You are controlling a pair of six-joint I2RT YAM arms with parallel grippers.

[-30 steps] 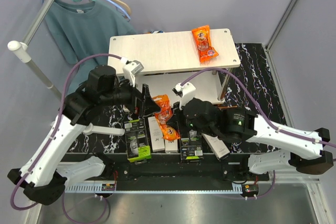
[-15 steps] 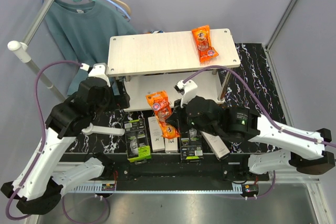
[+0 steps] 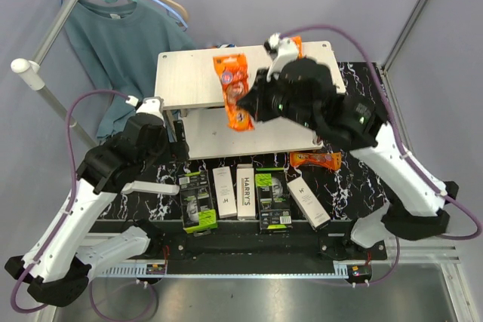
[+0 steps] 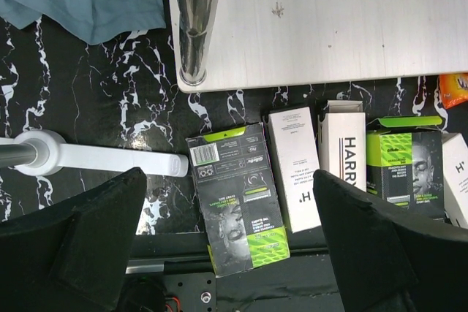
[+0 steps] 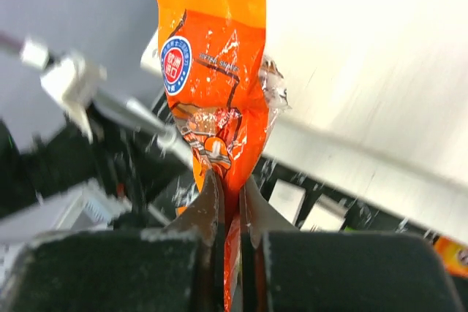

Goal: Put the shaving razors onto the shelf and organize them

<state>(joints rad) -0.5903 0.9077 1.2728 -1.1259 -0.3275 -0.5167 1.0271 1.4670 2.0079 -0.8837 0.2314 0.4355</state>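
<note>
While the right hand (image 3: 254, 105) hangs high over the shelf, its fingers are pinched tight on one end of a shiny orange packet of shaving razors. The wrist view confirms it: both pads are pressed against the foil. The packet sits above the top board of the low, two-tier, pale wood-grain shelf (image 3: 189, 73). Whether it touches the board, I cannot tell.

Over on the other side, the left hand (image 4: 228, 188) is spread wide with nothing in it. It hovers over the black, white-veined marble counter (image 3: 370, 103), near the shelf's shiny metal leg (image 4: 194, 27).

And the cardboard boxes? All five lie flat on the counter in a row just in front of the shelf, none on either board. From the left:
- a wide black box with a lime-green label (image 3: 198, 201)
- a slim white box (image 3: 224, 192), close beside a white box marked HARRY'S (image 3: 246, 191)
- a second black-and-green box with a face (image 3: 273, 199)
- a third slim white box (image 3: 308, 201), angled

Another orange packet (image 3: 315, 160) lies on the counter by the shelf's right front corner. A teal T-shirt (image 3: 113, 35) hangs at the back left.
</note>
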